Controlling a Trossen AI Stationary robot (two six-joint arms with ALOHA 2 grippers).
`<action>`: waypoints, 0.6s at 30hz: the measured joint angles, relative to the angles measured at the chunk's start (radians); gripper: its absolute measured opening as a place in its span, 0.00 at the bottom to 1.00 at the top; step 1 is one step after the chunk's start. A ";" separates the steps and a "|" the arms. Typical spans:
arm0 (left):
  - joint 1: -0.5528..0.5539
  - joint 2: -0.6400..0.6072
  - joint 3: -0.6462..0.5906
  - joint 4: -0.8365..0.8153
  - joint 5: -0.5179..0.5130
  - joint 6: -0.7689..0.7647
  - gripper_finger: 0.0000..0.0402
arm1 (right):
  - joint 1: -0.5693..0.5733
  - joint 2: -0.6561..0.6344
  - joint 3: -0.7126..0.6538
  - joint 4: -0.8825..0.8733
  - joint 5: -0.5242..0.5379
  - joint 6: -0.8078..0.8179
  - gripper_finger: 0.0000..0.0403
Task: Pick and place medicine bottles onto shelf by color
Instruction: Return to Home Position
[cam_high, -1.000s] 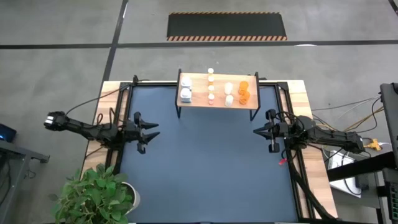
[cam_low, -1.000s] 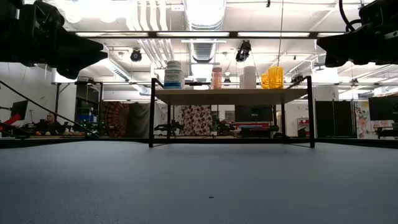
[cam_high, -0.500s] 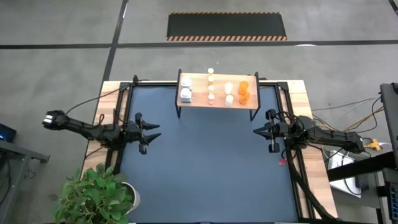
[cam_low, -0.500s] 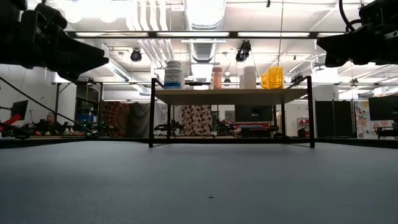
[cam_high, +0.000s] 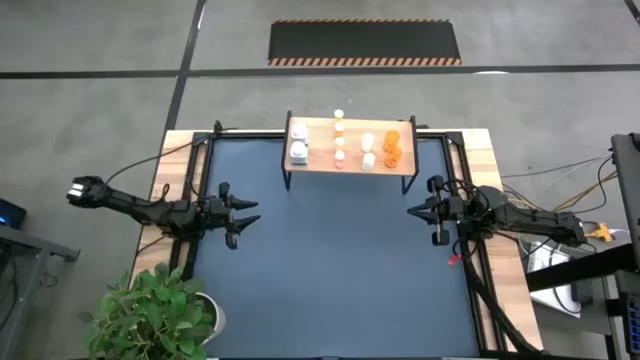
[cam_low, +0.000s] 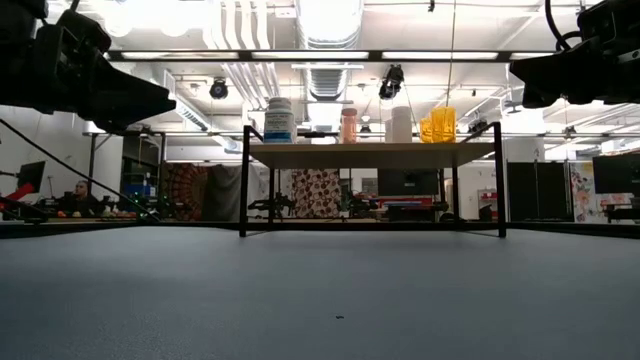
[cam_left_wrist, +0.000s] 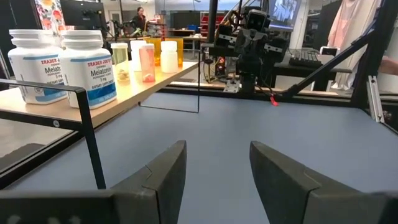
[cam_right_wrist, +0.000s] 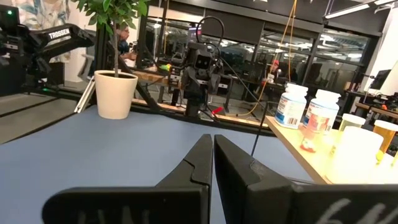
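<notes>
The left gripper hovers above the left side of the dark blue mat, its fingers partly open with nothing between them; the right gripper hovers above the mat's right side, fingers pressed together and empty (each points inward, towards the other arm). The medicine bottles all stand upright on the shelf, well apart from both grippers; two large white bottles sit at its left end, a line of small pale and amber bottles runs front to back near the middle, two plain white bottles come next, and the orange bottles cluster at the right end. The shelf stands at the middle of the mat's far edge; the mat lies on a light-wood table; a potted plant sits at the table's near left corner.
</notes>
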 joint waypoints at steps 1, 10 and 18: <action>0.000 0.002 0.000 0.000 0.000 0.000 0.40 | 0.000 0.000 0.000 0.000 0.000 0.000 0.02; 0.000 0.020 0.000 0.000 0.000 0.000 0.40 | 0.000 0.000 0.000 0.000 0.000 0.000 0.02; 0.000 0.038 0.000 0.000 0.000 0.000 0.40 | 0.000 0.000 0.000 0.000 0.000 0.000 0.02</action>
